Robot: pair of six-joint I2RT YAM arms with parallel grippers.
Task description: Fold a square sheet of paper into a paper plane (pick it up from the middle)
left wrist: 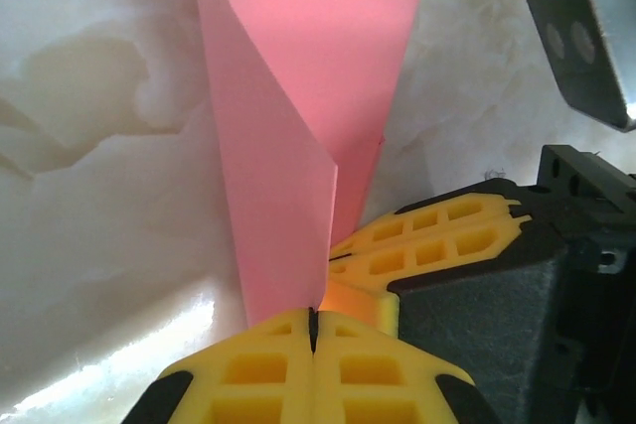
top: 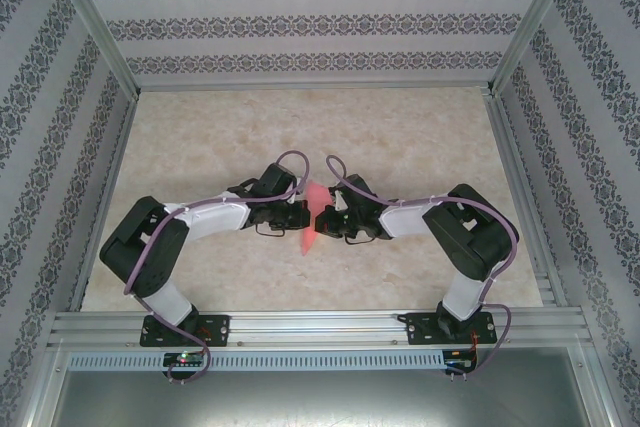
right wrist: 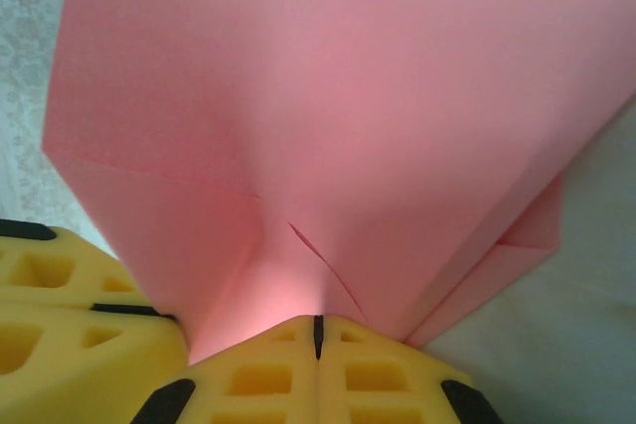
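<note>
The left arm [top: 215,219] and right arm [top: 405,219] bend inward, wrists facing, both jaws clamped together.

The right gripper [right wrist: 318,330] is seen at the bottom edge. Its two yellow fingers [right wrist: 248,384] are pressed together along a thin dark seam, and the sheet of paper [right wrist: 348,96] is pinched at that seam. The salmon-pink sheet is folded and spreads wide beyond the fingertips. A straight fold edge can be seen running across its left part, and a short slanted crease lies just above the pinch. On the right, layered flaps are stacked with their edges slightly offset. The left gripper [right wrist: 149,313] is seen at the lower left, its yellow fingers closed and touching the paper's edge. Pale table [right wrist: 586,345] is visible at the lower right and upper left.
</note>
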